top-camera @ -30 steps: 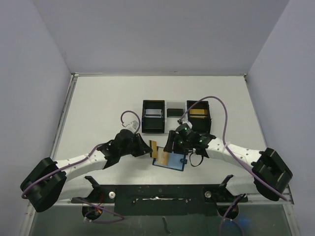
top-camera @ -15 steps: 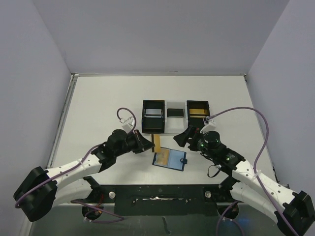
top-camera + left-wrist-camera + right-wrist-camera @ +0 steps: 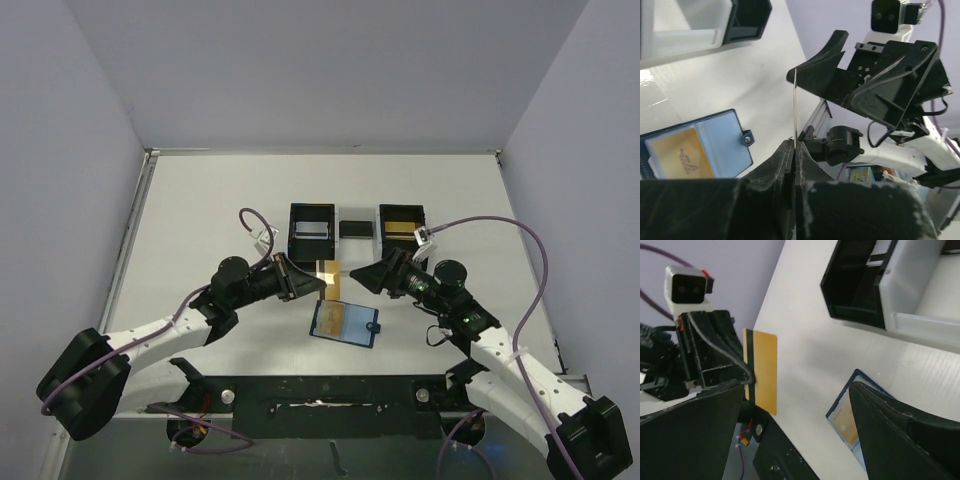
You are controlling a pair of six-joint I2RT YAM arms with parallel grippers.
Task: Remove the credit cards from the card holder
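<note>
Gold plastic credit card with black stripe [image 3: 763, 371]: out, pinched in the closed left pincer [image 3: 303, 284], above the white desk [image 3: 200, 230].
Right pincer [image 3: 370, 276]: wide open, empty.
Dark blue bifold card holder [image 3: 345, 322]: open on the desk, one gold card [image 3: 333, 318] yet to extract.

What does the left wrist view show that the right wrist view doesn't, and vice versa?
Left wrist only: the held gold card edge-on, and the snap tab on the card holder. Right wrist only: that card's flat face with its dark stripe, clamped in the left gripper. Both: the card holder open on the table, a second gold card in its pocket, and a black box.
</note>
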